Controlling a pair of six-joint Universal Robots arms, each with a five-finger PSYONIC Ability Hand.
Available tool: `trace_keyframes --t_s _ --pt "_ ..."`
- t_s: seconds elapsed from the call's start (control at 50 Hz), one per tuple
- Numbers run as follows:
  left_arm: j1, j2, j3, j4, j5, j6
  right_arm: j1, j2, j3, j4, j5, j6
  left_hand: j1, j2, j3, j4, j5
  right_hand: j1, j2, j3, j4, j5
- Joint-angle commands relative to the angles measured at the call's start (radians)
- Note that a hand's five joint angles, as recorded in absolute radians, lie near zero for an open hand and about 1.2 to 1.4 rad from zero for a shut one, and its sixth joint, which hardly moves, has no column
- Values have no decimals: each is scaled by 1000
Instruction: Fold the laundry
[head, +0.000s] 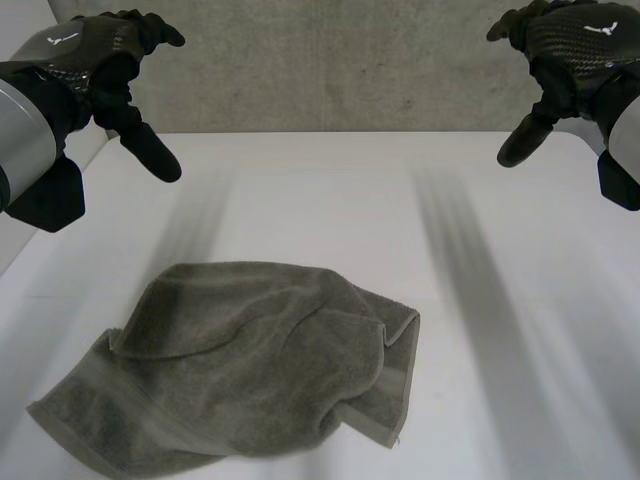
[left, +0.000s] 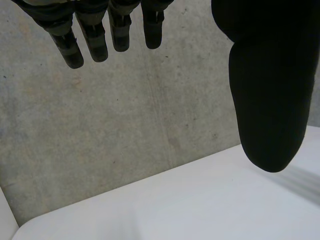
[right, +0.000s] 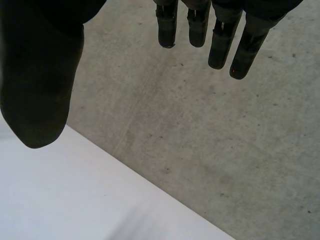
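Observation:
A grey-green towel (head: 235, 365) lies crumpled and loosely doubled over on the white table (head: 340, 190), near its front left. My left hand (head: 95, 55) hovers high above the table's far left corner, open, fingers (left: 95, 35) straight and thumb spread, holding nothing. My right hand (head: 570, 45) hangs the same way above the far right corner, open and empty, its fingers (right: 220, 40) pointing toward the wall. Both hands are well away from the towel.
A grey concrete wall (head: 340, 60) runs behind the table's far edge. Bare tabletop stretches to the right of the towel and behind it.

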Motion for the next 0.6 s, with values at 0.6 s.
trace_keyframes --t_s 0.6 --pt "-162 -577 -74 131 49 87 39 175 49 13 -55 -291 187 196 196 197 168 -32 -50 -56 -82 -59"
